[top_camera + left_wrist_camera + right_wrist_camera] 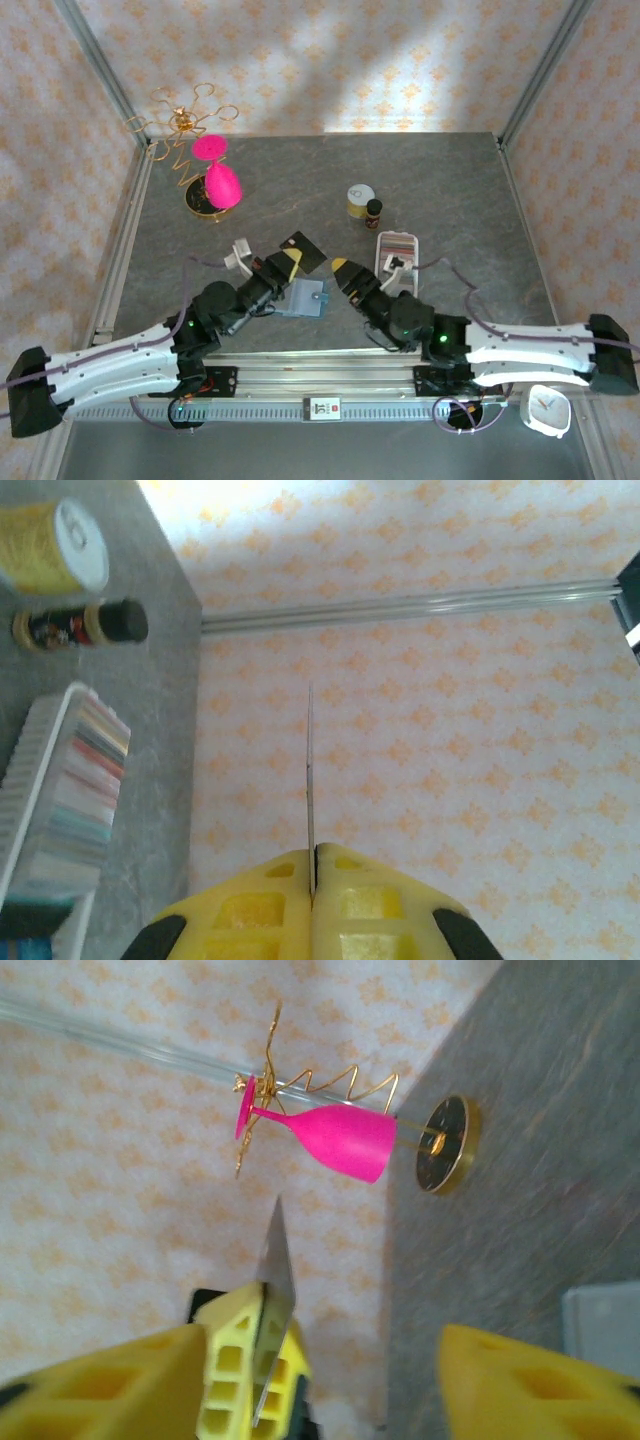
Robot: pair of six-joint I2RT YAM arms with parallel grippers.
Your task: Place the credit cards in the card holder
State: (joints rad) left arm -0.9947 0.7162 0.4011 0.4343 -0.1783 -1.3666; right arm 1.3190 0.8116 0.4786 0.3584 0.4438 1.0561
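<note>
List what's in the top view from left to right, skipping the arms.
gold wire stand with pink goblet → card holder → yellow tin → white slotted tray → white clock

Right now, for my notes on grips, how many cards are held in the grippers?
1: a card, pinched in the shut left gripper. The open right gripper holds none; other cards stand in the white tray.

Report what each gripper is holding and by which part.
The left gripper pinches a credit card by one edge; the right gripper is open, holding nothing.
</note>
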